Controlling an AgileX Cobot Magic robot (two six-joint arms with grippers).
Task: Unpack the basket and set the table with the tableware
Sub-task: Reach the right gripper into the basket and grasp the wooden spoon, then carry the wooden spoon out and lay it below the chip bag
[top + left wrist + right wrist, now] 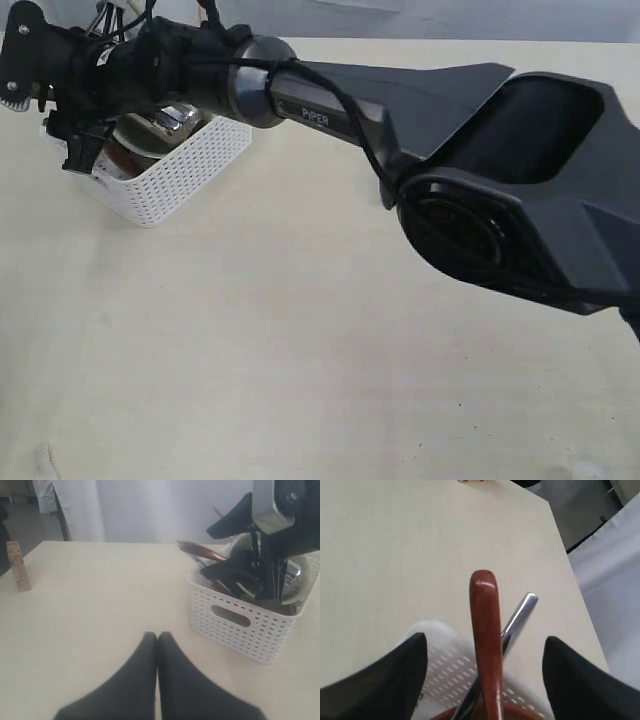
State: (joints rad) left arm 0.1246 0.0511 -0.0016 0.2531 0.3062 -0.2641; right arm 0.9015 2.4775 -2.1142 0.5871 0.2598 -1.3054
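- Exterior view first: white lattice basket [185,170] up at the far left of the pale beige worktop [300,350], well loaded.
- Stretched right across from the right side, a black arm [450,110], ending in the right pincer [80,140] over the basket's left end; fingers hard to read against the dark wrist clutter.
- Glinting just above the basket wall: a shiny steel cup [175,118].
- Over to the left wrist view: left pincer [157,639] high over bare worktop [100,605], fingertips pressed together, clamped on nothing.
- Beyond it, the basket [235,622] standing on the worktop, cut-out handle facing the camera.
- Packed inside: reddish-brown spoon [200,550] leaning out over the rim, cream bowl [300,592] and steel cup [295,572] close together.
- Dipping in from above, the right pincer [232,542], fingers spread wide, no grip on anything.
- Well apart from the basket, near the worktop's edge: a small wooden block [19,566], upright.
- Now the right wrist view: right pincer [485,639] wide apart, straddling the spoon [484,610] handle, touching it on neither side.
- Slanting just beside the spoon, a steel cutlery handle [520,612]; knife or fork, cannot tell.
- Beneath both, the basket's perforated wall [445,665].
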